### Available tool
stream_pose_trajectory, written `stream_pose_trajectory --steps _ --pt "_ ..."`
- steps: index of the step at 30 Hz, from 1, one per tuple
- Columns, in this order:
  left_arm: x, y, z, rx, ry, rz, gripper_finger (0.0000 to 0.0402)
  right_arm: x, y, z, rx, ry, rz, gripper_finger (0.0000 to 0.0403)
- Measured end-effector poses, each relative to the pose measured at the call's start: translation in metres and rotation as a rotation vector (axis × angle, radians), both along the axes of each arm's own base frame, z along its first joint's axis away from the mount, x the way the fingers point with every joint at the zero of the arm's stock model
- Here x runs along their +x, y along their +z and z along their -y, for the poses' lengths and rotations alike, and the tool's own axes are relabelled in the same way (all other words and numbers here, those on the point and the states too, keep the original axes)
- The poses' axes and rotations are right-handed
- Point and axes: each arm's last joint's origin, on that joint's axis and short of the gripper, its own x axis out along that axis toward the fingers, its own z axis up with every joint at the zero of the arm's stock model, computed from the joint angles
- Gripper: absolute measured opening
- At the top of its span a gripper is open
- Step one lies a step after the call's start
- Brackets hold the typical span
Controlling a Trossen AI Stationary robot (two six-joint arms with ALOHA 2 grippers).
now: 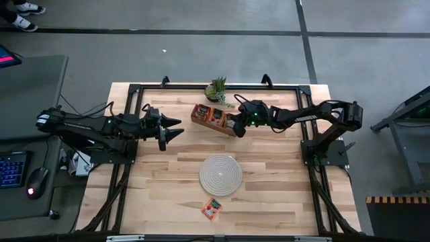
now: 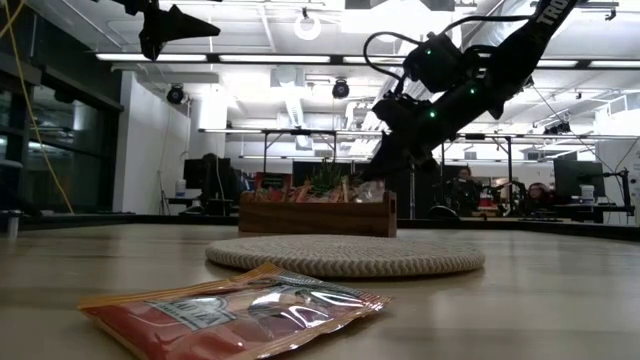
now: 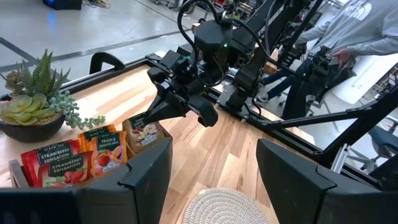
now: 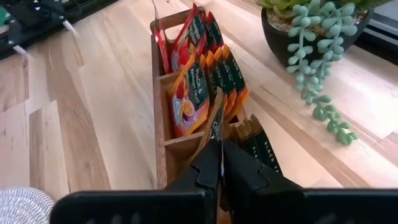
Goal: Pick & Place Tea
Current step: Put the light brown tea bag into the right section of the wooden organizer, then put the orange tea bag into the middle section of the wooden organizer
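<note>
The wooden tray (image 1: 201,111) stands at the table's far middle with orange-red tea sachets (image 4: 194,87) upright in its compartments. My right gripper (image 4: 219,152) is over the tray's right end compartment, shut on a beige sachet (image 3: 142,132). One more orange-red sachet (image 1: 212,209) lies flat near the table's near edge, also visible as the sachet (image 2: 230,310) in the low view. My left gripper (image 1: 171,131) hovers open above the table, left of the tray, touching nothing. My right gripper pinches the beige sachet's upper edge (image 4: 217,124) between its two fingers. The fingers (image 3: 163,107) come down on it slanting from the table's right side. The sachet stands upright with its lower part in the tray's end compartment.
A round whitish woven mat (image 1: 220,175) lies in the table's middle, between the tray and the loose sachet. A potted succulent (image 1: 217,89) stands just behind the tray. A black frame (image 1: 134,87) runs along the table's far edge and sides. People sit in the room beyond.
</note>
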Motion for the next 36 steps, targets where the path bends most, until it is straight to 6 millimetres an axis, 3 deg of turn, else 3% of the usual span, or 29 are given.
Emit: stream_pose_trajectory --steps 10,25,36 --pt "0.0 0.0 0.0 0.004 -0.001 -0.001 0.0232 -0.001 -0.001 -0.001 0.017 0.019 -0.012 0.0027" --pt "0.0 0.0 0.0 0.002 -0.01 -0.002 0.0232 -0.002 0.0 -0.002 0.034 0.025 -0.013 0.0187" --pt "0.0 0.0 0.001 -0.003 -0.035 -0.002 0.0232 -0.017 0.046 -0.007 -0.036 0.025 0.116 0.0204"
